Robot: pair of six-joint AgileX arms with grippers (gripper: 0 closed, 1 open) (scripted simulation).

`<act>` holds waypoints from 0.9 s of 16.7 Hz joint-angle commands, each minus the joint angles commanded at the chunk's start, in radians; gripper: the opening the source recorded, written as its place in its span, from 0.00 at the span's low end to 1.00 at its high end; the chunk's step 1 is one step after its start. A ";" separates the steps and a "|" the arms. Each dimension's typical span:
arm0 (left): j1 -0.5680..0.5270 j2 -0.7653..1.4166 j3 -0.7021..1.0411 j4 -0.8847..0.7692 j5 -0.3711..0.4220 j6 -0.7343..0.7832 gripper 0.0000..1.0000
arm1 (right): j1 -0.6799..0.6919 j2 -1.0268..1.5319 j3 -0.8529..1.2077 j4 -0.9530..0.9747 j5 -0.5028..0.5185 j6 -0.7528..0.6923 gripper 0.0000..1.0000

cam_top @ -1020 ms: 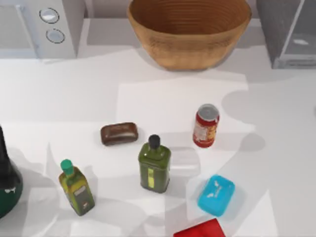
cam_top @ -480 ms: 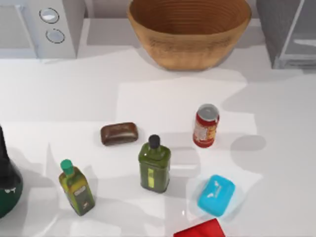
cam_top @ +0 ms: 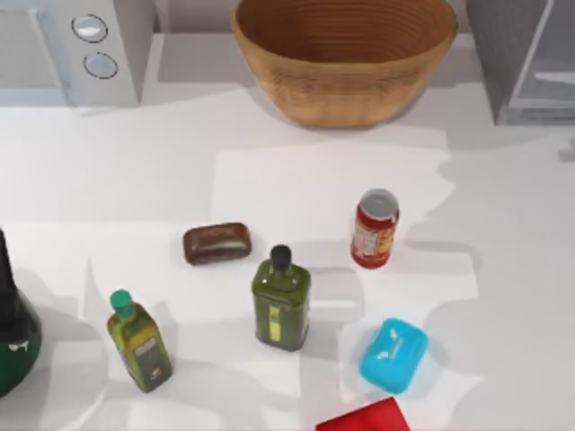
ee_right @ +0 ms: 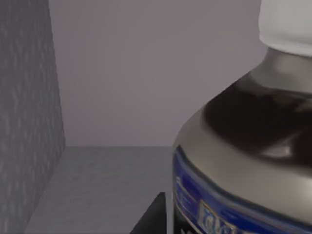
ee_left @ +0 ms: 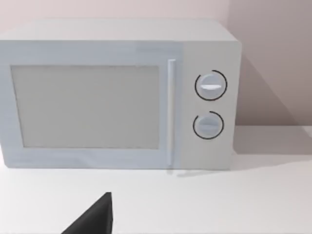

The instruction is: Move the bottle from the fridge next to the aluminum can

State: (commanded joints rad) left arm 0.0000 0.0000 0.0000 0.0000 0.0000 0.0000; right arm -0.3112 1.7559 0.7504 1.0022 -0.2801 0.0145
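In the right wrist view the bottle (ee_right: 243, 161) looms very close, with a white cap, a dark glossy shoulder and a blue label band. It stands inside the fridge (ee_right: 29, 122), whose grey wall and floor surround it. A dark part of my right gripper (ee_right: 152, 218) sits just beside the bottle's base. From above, the fridge (cam_top: 530, 63) is at the back right of the table. The aluminum can (cam_top: 375, 229) stands upright right of the table's middle. My left arm (cam_top: 11, 332) rests at the far left edge, and its gripper (ee_left: 92, 219) faces the microwave.
A white microwave (cam_top: 72, 45) stands at the back left and a wicker basket (cam_top: 346, 54) at the back middle. In front are a brown bar (cam_top: 216, 242), a dark-green bottle (cam_top: 281, 301), an olive bottle (cam_top: 139, 341), a blue block (cam_top: 393, 356) and a red object (cam_top: 364, 417).
Shadows on the table's right side have shifted and changed shape. A white spot seen in the fridge one second ago has faded. The things on the table have not moved.
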 joint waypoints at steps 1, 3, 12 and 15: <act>0.000 0.000 0.000 0.000 0.000 0.000 1.00 | 0.000 0.000 0.000 0.000 0.000 0.000 0.00; 0.000 0.000 0.000 0.000 0.000 0.000 1.00 | 0.008 0.006 0.002 0.000 0.003 0.002 0.00; 0.000 0.000 0.000 0.000 0.000 0.000 1.00 | 0.438 0.052 -0.253 0.320 0.435 -0.001 0.00; 0.000 0.000 0.000 0.000 0.000 0.000 1.00 | 0.619 0.055 -0.373 0.432 0.615 -0.007 0.00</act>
State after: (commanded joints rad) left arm 0.0000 0.0000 0.0000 0.0000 0.0000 0.0000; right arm 0.3082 1.8106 0.3773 1.4342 0.3346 0.0073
